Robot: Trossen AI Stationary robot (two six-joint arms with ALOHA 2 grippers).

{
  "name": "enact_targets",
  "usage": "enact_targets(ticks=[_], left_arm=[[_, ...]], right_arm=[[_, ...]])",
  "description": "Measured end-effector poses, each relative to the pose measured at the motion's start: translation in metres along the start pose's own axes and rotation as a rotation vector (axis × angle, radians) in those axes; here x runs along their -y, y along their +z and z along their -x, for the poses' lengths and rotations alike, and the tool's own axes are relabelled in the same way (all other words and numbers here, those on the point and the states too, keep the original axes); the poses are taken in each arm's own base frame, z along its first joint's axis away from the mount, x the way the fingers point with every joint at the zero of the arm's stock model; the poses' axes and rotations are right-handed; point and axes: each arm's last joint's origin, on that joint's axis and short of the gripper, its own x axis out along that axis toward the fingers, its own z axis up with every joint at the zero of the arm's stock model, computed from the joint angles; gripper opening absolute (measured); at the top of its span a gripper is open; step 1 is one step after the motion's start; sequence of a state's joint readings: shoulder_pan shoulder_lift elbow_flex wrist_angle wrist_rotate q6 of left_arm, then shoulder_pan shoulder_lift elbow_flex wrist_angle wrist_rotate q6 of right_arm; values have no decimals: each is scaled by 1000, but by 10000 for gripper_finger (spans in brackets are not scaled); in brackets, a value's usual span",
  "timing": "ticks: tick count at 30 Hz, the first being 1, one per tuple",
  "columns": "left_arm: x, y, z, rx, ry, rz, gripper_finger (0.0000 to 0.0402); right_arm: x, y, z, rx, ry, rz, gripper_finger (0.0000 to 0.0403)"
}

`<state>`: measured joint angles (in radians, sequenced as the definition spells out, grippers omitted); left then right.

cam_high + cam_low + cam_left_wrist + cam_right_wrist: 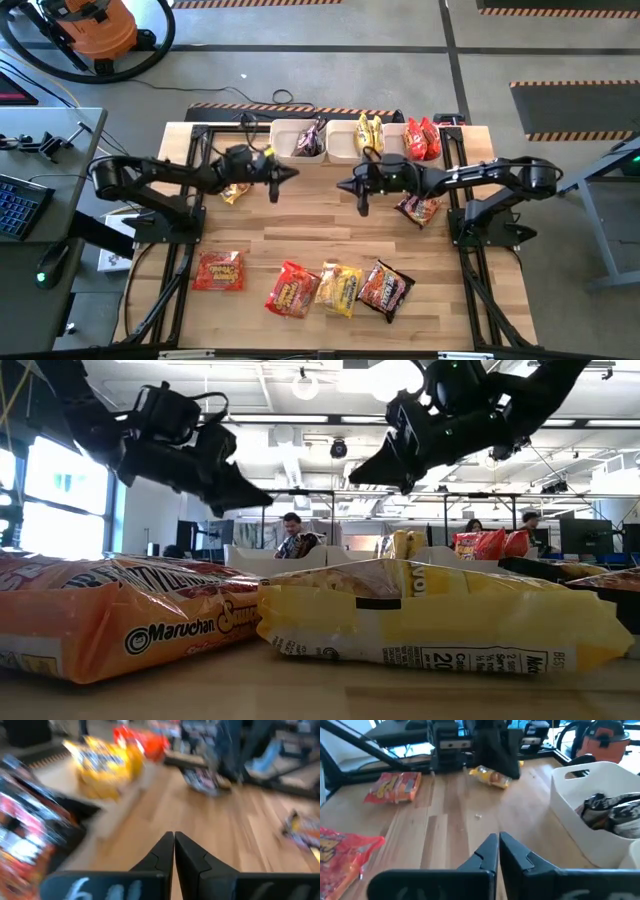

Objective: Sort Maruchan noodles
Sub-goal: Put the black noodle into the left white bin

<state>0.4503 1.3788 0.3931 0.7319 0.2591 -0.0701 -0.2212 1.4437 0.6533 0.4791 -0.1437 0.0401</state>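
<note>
Several Maruchan noodle packets lie flat on the wooden table. Along the near edge are a red one [219, 270], another red [290, 290], a yellow [338, 288] and a dark brown [385, 288]. A yellow packet [237, 192] lies under the left arm and a dark one [418, 208] under the right arm. My left gripper [292, 173] [173, 840] and my right gripper [343, 185] [498, 840] hang shut above the table's middle, tips toward each other, holding nothing.
Three white bins stand along the far edge: the left [290, 130] holds dark packets, the middle [345, 140] yellow ones, the right [405, 132] red ones. Bare wood lies between the grippers and the near row. People sit in the room beyond the table.
</note>
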Motion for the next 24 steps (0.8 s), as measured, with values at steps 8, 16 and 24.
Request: enact_targets(ticks=[8,16,24], left_arm=[[26,-17,-4,-159,8,-58,25],[60,-32,-5,-278,-166,-55,63],[85,-47,-8,-352,-250,-77,58]], right_arm=[[-18,-23,-18,-88,-18,-19,80],[-28,-32,-23,-129,25,-62,132],[-46,-48,-18,-330,215,-151,101]])
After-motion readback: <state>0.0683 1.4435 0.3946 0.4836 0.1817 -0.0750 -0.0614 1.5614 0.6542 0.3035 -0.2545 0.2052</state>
